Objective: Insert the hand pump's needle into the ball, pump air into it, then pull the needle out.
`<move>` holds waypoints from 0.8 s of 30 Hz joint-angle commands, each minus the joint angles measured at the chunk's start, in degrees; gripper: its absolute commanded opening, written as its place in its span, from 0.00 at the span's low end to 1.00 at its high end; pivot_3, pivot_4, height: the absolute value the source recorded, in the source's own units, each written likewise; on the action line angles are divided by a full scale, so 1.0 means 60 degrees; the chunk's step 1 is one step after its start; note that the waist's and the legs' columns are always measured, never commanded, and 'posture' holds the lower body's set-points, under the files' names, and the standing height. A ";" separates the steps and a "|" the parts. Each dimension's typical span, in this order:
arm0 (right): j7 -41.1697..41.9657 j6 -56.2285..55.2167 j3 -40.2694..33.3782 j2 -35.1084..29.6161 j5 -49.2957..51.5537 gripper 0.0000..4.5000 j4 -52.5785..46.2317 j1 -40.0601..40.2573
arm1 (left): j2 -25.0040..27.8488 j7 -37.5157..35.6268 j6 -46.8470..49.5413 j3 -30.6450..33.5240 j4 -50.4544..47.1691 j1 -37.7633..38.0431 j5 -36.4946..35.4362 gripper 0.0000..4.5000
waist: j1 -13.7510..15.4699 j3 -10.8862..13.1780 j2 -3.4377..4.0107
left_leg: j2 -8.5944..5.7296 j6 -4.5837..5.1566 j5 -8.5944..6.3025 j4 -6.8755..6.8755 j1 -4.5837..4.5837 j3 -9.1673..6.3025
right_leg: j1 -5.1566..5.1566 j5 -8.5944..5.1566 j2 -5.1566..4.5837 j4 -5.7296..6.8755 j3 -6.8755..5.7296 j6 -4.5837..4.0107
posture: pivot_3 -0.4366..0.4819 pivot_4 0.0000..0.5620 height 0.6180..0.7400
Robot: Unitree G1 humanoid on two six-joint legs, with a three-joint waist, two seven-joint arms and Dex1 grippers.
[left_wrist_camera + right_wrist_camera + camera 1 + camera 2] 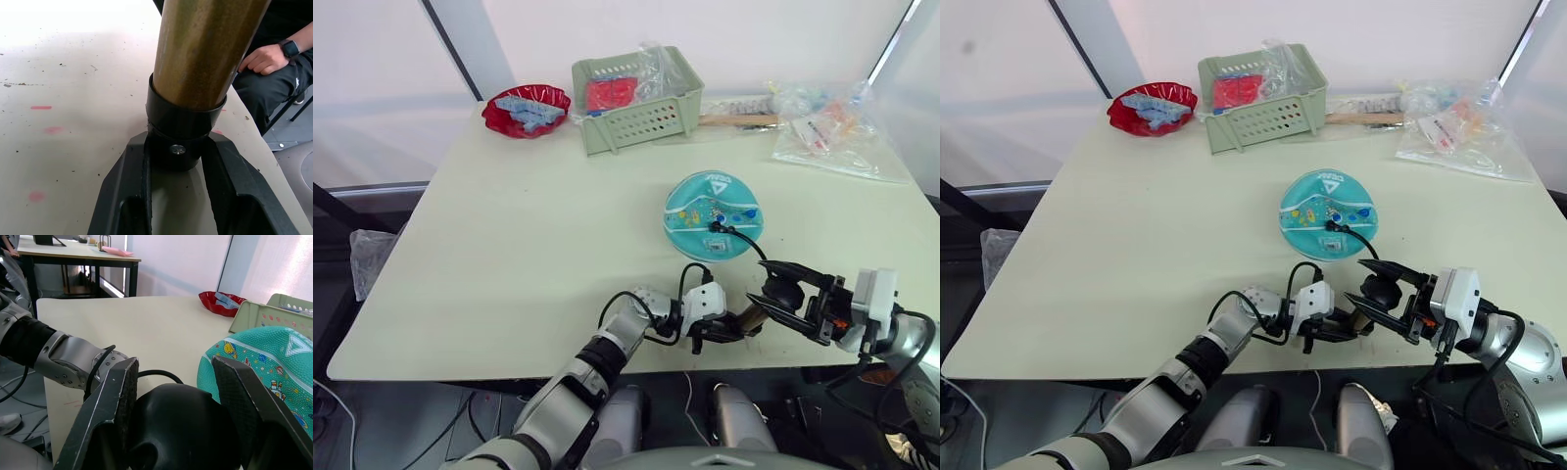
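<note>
Cream tabletop (538, 245), with a pale green slotted basket (641, 116) and a red dish (526, 110) at its far edge, carried the teal-turquoise rubber ball with cartoon prints (713, 215) right of centre. Into the ball's top ran the thin black hose, ending at the black-fitted needle (715, 227), which appeared seated. At the near edge lay the bronze-gold hand pump (208, 49); the left gripper (717, 331) was clenched on its black lower cap, and the right gripper (781, 299) grasped the black rounded handle (183, 428) between its 2 fingers. Probable risks: a pump stroke off the cylinder's axis could jam the piston; any tug on the short hose could roll the unrestrained ball or withdraw the needle prematurely.
</note>
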 commanded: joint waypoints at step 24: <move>-0.1471 0.4287 -0.4988 -0.3033 0.5575 0.42 -0.0860 -0.2206 | -0.0309 0.0616 0.0327 -0.0382 0.1767 -0.0648 0.1265 0.21 | 0.0076 0.0004 -0.0006 | -0.0003 0.0003 0.0000 0.0006 -0.0017 -0.0003 | -0.0003 0.0004 -0.0004 -0.0003 0.0002 0.0007 | 0.48 0.27 0.97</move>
